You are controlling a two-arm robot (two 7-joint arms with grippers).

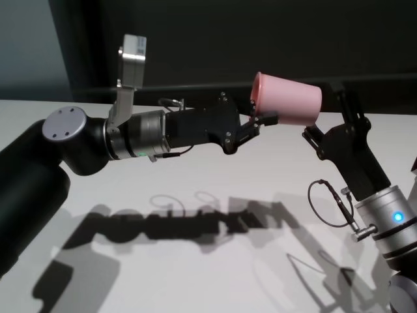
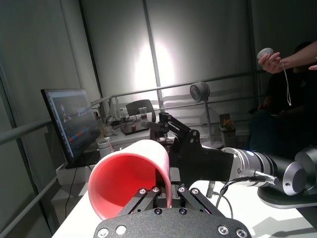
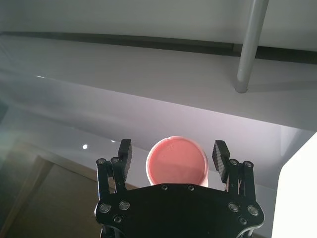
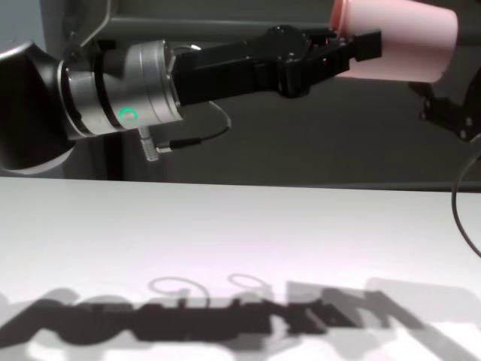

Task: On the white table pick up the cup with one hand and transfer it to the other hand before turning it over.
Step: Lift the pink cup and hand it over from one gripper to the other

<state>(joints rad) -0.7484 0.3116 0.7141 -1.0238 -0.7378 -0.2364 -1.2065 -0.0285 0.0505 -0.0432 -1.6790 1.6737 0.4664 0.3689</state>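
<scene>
The cup (image 1: pixel 288 99) hangs in the air well above the white table (image 1: pixel 195 176), lying on its side with its open mouth turned toward your left arm and its flat base toward your right. You can see your left gripper (image 1: pixel 259 122) reaching in from the mouth end, and its fingers (image 4: pixel 361 43) are clamped on the cup's rim, one inside the mouth and one against the outer wall; the left wrist view shows the rim pinched right at the fingertips. Your right gripper (image 3: pixel 172 154) sits at the cup's base end, its two fingers (image 3: pixel 124 151) spread apart on either side of the base with a gap showing between each pad and the cup wall, so it is not holding anything. Below the cup, the shadows of both arms fall across the tabletop. Your left arm carries a green light ring (image 4: pixel 129 115), your right a blue light (image 1: pixel 398 216).
</scene>
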